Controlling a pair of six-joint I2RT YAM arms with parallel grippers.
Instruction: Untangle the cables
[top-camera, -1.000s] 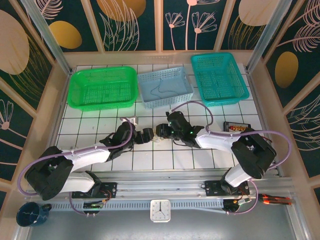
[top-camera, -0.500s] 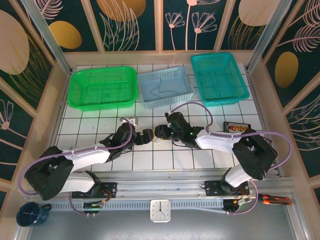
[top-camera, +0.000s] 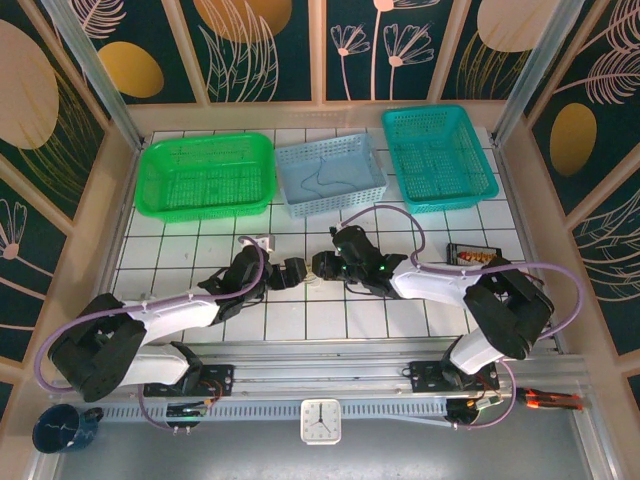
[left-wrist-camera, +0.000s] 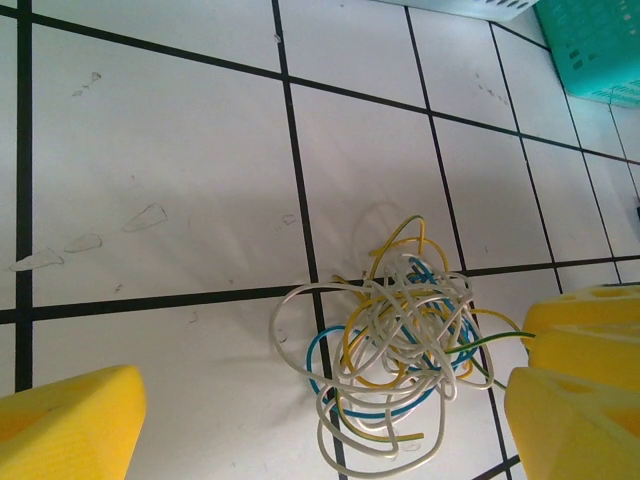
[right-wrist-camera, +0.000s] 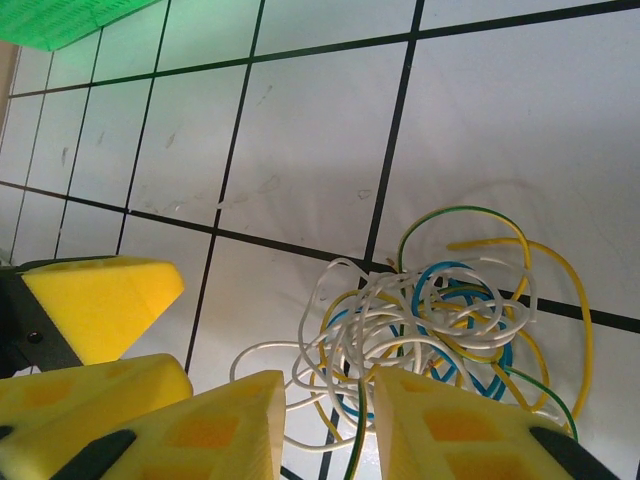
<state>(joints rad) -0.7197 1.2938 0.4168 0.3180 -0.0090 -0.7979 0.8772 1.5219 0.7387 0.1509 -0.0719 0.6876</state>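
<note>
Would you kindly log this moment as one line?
cables: tangled heap | left gripper: open, straddling it | right gripper: closing at its edge

Nothing legible appears in any view. The clock on the front rail has a white dial, but its marks are too small to read. The dark box on the right of the table carries some coloured print, also too small to make out.

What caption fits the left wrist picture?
Tangled white, yellow and blue cables on a tiled table between the left end effector's fingers.
</note>
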